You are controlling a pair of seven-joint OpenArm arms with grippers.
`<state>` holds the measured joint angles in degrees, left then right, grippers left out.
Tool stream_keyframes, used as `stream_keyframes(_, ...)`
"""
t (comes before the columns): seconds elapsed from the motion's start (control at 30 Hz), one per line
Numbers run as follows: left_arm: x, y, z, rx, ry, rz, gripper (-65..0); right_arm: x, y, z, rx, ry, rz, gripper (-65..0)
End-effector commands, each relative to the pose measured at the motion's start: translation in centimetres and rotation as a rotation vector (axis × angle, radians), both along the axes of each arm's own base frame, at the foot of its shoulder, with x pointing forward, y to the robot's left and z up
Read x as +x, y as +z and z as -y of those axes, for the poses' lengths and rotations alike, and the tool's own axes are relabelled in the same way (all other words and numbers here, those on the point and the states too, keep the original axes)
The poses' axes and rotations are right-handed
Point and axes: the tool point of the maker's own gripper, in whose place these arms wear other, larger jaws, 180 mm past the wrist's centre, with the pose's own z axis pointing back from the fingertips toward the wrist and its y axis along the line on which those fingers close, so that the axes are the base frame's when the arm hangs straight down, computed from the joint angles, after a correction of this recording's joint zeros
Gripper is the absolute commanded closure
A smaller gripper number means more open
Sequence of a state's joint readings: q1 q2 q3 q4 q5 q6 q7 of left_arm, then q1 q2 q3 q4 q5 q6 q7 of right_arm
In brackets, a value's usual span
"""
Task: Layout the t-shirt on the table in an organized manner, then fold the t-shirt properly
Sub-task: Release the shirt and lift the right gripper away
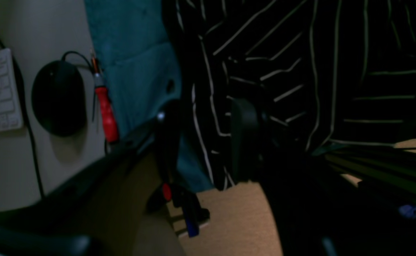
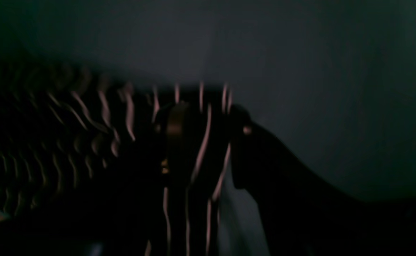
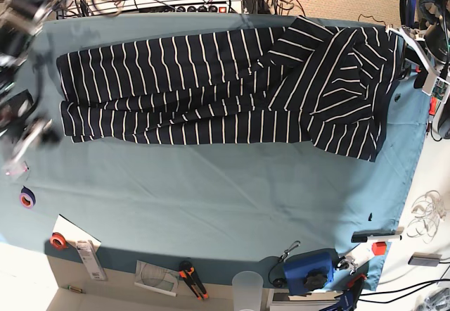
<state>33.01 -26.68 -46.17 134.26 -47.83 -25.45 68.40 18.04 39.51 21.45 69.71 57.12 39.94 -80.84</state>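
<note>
I am watching the dark navy white-striped fabric t-shirt (image 3: 211, 89) lying half-folded lengthwise across the teal-cloth counter (image 3: 211, 198); crosswise folds are remaining. Right claw (image 2: 200, 142) straddling fabric, left claw (image 1: 208, 142) gaping empty.

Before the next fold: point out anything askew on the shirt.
The t-shirt lies as a long band across the table, but its end near the left arm is bunched, stripes running diagonally, and overhangs the table edge.
</note>
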Motion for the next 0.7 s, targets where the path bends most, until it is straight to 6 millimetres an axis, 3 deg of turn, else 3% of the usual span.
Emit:
stream_keyframes(0.0, 0.4, 0.9, 0.2, 0.003, -0.013, 0.038, -24.3, 1.4, 2.3, -0.3, 0.002, 0.014, 0.072, -18.5)
stream_keyframes(0.07, 0.6, 1.1, 0.2, -0.001, -0.015, 0.052, -24.3, 2.7, 2.0, -2.0, -0.012, 0.056, 0.064, -18.4)
stream_keyframes(0.17, 0.7, 1.1, 0.2, -0.002, -0.016, 0.055, -24.3, 4.0, -0.4, -5.1, -0.093, 0.143, -0.003, -18.4)
stream_keyframes(0.3, 0.6, 1.0, 0.0, 0.011, -0.01, 0.047, -24.3, 6.2, -2.4, -8.9, -0.182, 0.229, 0.034, -18.4)
stream_keyframes(0.53, 0.6, 0.9, -0.2, 0.023, -0.005, 0.047, -24.3, 5.2, -6.9, -12.0, -0.327, 0.313, -0.126, -18.4)
stream_keyframes(0.67, 0.7, 1.0, -0.2, 0.022, -0.006, 0.054, -24.3, 3.8, -8.1, -11.7, -0.367, 0.323, -0.225, -18.4)
